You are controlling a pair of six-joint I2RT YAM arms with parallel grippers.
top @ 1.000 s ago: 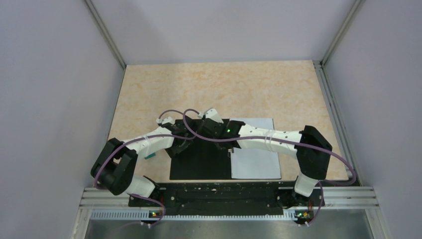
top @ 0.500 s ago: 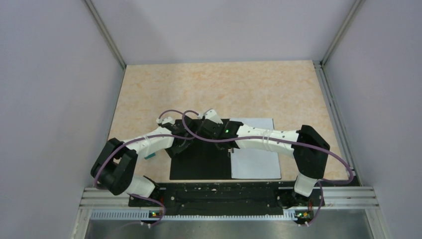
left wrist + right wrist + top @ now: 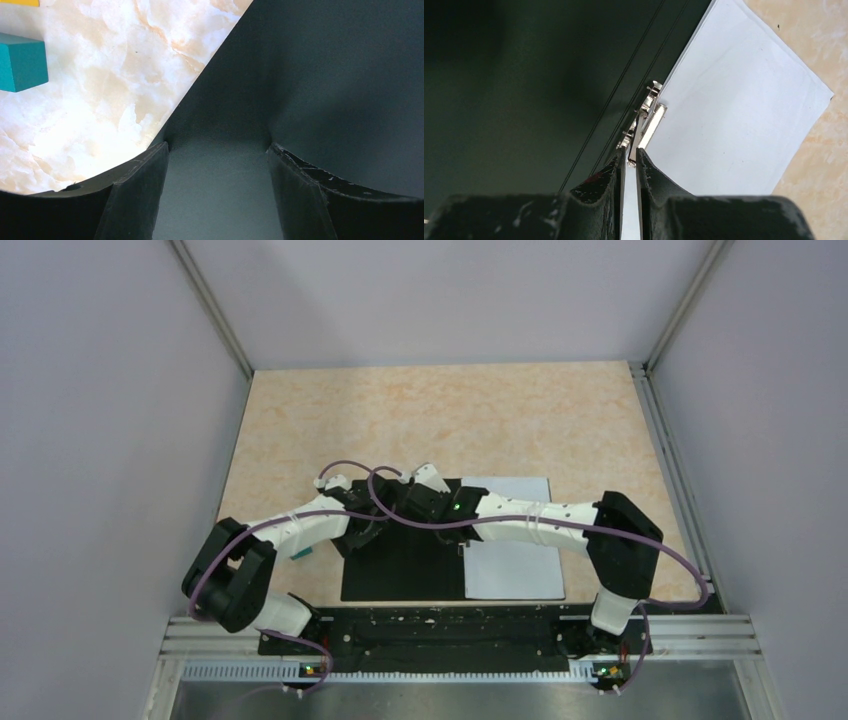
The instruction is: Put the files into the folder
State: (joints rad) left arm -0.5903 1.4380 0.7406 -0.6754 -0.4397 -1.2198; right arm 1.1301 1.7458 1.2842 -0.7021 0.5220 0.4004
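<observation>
Two fingers of the right gripper (image 3: 631,152) are nearly shut above the metal clip (image 3: 646,117) on the spine of the folder (image 3: 400,565); white papers (image 3: 515,565) cover its right half; the left gripper (image 3: 217,147) is spread above the black left cover; the folder lies open by the near edge of the desk (image 3: 450,420).

In the left wrist view, the teal block (image 3: 21,62) is cut off by the left edge, and only a sliver of the yellow block (image 3: 19,2) is left at the top edge. In the right wrist view, the near end of the clip (image 3: 646,117) is hidden between the close-set fingers of the right gripper (image 3: 630,155), and the sheets (image 3: 734,125) are cut off at the bottom. From above, the far part of the folder (image 3: 400,575) is covered by the left arm (image 3: 300,523) and the right arm (image 3: 530,520). There the teal block is mostly hidden, and the clip is too small to be made out.
</observation>
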